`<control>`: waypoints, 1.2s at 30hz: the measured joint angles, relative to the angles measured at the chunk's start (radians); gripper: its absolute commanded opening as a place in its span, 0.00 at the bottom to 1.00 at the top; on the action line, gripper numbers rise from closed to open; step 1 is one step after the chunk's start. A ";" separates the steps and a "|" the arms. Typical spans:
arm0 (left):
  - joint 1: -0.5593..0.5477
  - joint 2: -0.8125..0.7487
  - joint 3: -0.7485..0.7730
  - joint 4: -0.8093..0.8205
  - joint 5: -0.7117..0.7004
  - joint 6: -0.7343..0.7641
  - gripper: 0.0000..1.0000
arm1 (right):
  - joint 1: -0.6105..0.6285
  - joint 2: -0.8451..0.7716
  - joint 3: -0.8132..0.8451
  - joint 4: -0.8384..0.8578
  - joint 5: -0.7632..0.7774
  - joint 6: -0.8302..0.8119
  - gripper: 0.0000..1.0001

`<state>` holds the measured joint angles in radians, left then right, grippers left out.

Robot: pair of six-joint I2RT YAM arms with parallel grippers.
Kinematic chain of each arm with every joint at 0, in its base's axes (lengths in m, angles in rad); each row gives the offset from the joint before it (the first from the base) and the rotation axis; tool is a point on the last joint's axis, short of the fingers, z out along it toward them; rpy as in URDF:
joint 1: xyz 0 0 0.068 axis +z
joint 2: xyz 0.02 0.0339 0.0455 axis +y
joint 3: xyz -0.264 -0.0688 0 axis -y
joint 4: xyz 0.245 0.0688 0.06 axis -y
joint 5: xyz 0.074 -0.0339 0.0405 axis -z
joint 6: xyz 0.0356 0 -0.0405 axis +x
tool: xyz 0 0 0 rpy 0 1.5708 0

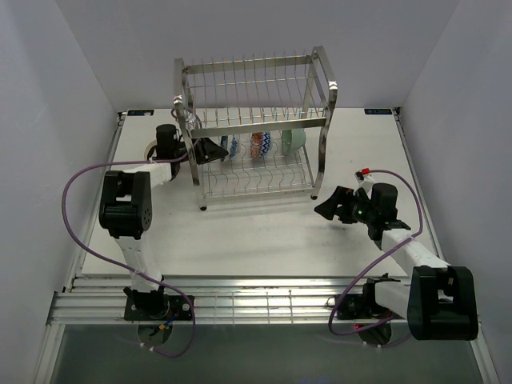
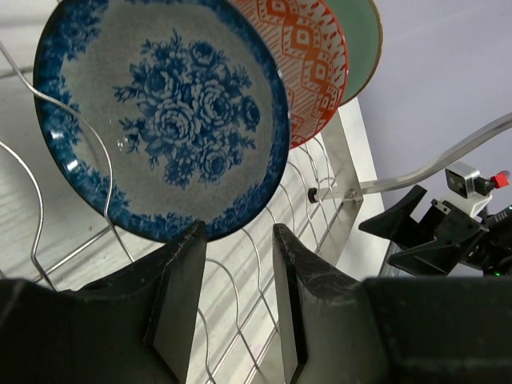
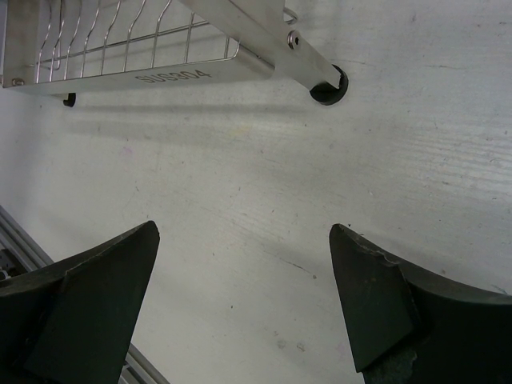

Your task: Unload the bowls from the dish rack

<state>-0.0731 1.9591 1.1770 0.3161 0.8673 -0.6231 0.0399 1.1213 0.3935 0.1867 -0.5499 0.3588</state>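
Left claw (image 2: 236, 240) is open, not gripping yet, lined up on the lower rim of the blue floral bowl (image 2: 168, 120). It stands on edge btwn the dish rack (image 3: 172, 78) wires, prob for drying. Right claw (image 3: 244, 232) gapes empty over the surface (image 3: 240, 160) by the rack's foot.

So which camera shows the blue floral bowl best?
Left wrist: the blue floral bowl is large, pattern and rim clear, just above the open left gripper. Top external shows only a small edge-on sliver in the lower tier of the dish rack. Right wrist shows none of it.
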 measured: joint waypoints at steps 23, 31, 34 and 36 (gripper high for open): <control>-0.055 0.028 0.062 0.088 -0.082 -0.019 0.46 | 0.000 0.020 0.000 0.003 0.000 0.000 0.94; -0.059 0.043 0.062 0.115 -0.102 -0.050 0.20 | 0.000 0.020 0.000 0.003 0.000 0.000 0.94; -0.059 0.043 0.062 0.143 -0.119 -0.052 0.08 | 0.000 0.020 0.000 0.003 0.000 0.000 0.94; -0.059 0.042 0.061 0.154 -0.129 -0.058 0.00 | 0.000 0.020 0.000 0.003 0.000 -0.001 0.94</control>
<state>-0.1318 2.0014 1.2381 0.4698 0.7387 -0.6811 0.0399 1.1416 0.3939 0.1898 -0.5495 0.3580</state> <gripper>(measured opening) 0.178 0.938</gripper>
